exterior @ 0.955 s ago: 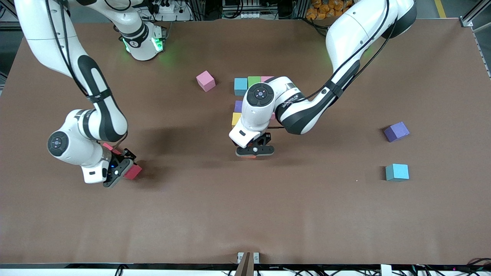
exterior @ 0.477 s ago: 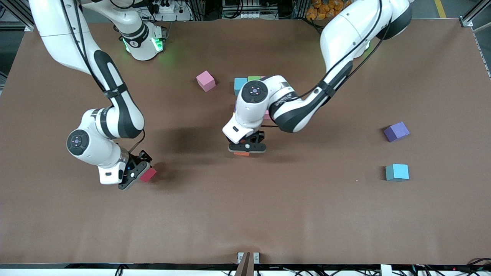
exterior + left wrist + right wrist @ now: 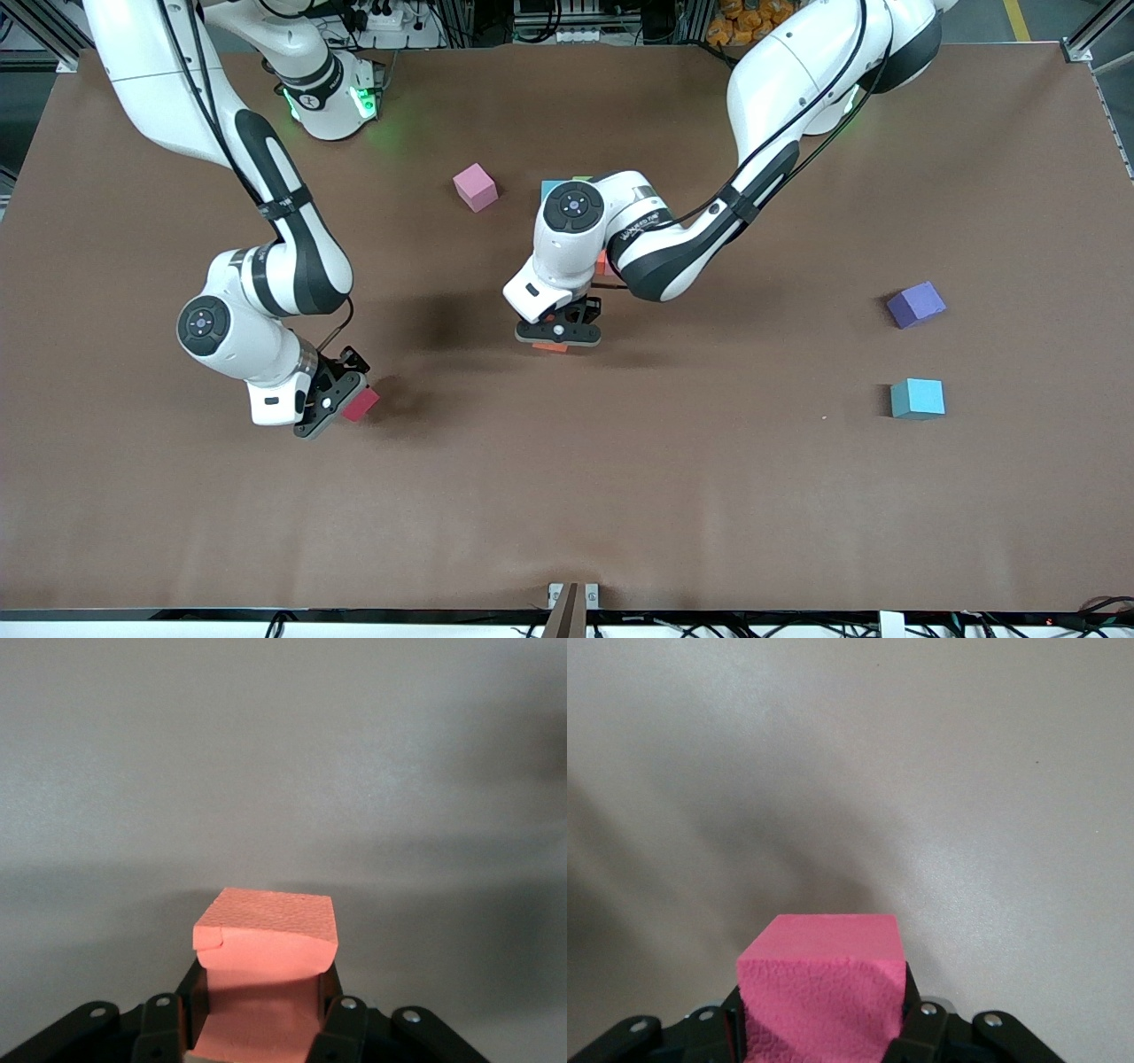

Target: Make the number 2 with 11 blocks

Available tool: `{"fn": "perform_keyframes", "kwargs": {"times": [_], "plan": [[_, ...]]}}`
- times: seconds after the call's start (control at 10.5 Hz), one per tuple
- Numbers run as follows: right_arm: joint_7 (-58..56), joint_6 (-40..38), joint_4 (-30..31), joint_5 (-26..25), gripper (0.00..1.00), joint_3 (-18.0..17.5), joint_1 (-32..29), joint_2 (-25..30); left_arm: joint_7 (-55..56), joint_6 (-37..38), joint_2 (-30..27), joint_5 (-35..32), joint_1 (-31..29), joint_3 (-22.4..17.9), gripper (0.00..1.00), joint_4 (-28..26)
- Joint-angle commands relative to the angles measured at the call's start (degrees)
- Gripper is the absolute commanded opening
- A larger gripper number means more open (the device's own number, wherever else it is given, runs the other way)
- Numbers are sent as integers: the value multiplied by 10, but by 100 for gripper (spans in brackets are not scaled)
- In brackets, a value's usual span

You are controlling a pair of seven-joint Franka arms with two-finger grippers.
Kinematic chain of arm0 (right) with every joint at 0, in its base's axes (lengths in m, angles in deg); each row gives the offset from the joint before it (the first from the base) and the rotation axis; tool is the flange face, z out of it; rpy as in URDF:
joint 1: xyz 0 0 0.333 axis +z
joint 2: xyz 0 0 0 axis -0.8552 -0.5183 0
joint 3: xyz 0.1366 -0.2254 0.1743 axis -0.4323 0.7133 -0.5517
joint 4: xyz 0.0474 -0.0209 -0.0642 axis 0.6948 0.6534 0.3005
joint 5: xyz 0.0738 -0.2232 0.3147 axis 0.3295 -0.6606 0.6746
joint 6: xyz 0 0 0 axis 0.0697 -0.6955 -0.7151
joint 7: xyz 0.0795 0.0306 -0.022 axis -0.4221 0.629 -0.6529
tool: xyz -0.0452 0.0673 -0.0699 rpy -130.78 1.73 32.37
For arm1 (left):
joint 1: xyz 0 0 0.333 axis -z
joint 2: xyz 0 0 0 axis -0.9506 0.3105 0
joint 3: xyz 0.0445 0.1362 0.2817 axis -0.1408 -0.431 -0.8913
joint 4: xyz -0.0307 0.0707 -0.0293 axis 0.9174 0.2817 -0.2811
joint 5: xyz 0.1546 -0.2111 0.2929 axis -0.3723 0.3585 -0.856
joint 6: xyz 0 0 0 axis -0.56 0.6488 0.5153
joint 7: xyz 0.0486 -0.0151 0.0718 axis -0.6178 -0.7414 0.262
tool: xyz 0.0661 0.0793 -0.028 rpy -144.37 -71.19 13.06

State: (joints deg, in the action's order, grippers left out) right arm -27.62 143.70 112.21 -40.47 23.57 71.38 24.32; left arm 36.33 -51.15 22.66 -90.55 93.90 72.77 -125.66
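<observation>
Left tool (image 3: 558,334): closed on an orange block (image 3: 264,943), which we see bulging a little between the fingers; it hangs over bare worktop (image 3: 620,496), just beside the partly built number 2 (image 3: 554,189) (mostly hidden under the arm).
Right tool (image 3: 341,406): clamped on a red block (image 3: 361,404), over open worktop toward the right arm's end.
Handling: we judge the cubes light, soft foam with a grippy matte skin; take them by two flat sides, gently.
Loose blocks: pink (image 3: 476,187), purple (image 3: 916,304), blue (image 3: 917,398), all well apart from both tools.
</observation>
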Motion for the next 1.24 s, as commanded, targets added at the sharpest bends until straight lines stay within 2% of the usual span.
{"fn": "perform_keyframes", "kwargs": {"times": [0.0, 0.38, 0.67, 1.15], "plan": [[-1, -6, -6, 3, 30, 3, 2, -5, -10, -1, 13, 7, 19, -12, 35, 8], [-10, -6, -3, 3, 30, 3, -3, -13, -10, -1, 18, 14, 22, -17, 34, 8], [-10, -6, -3, 3, 30, 2, -2, -13, -4, -1, 18, 102, 21, -32, 34, 10], [-10, -6, -3, 3, 30, 2, -2, -13, -9, -1, 20, 104, 23, -42, 34, 8]]}}
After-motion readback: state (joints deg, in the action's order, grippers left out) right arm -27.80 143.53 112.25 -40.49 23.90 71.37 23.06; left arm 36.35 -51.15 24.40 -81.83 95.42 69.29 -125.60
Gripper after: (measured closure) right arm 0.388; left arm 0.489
